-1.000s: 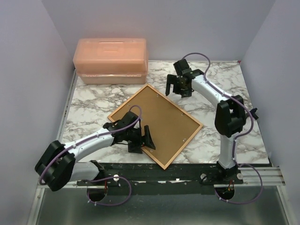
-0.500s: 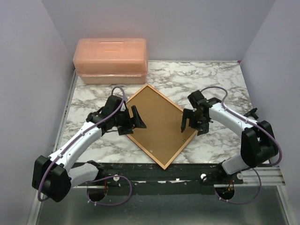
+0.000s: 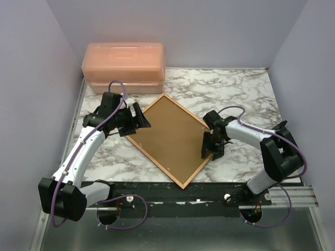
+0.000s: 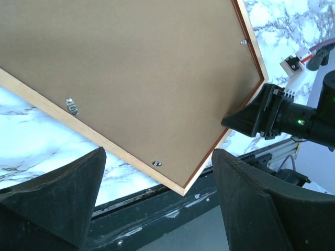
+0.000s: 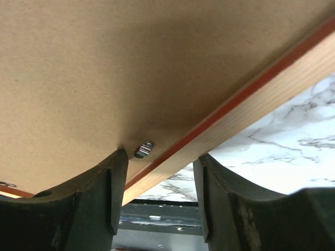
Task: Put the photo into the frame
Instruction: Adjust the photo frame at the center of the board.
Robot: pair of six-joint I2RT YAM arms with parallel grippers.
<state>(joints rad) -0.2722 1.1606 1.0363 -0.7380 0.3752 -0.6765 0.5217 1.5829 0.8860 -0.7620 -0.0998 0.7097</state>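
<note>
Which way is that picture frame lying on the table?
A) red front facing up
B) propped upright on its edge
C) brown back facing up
C: the frame lies flat with its wood-coloured back and brown backing board facing up, and small metal clips are showing.

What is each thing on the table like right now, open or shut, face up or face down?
frame, lying flat, back side up.
backing board, sitting in the frame's back.
orange box, lid shut.
left fingers, open, holding nothing.
right fingers, apart over the frame's right edge, a metal clip between them.
photo, not in sight.
</note>
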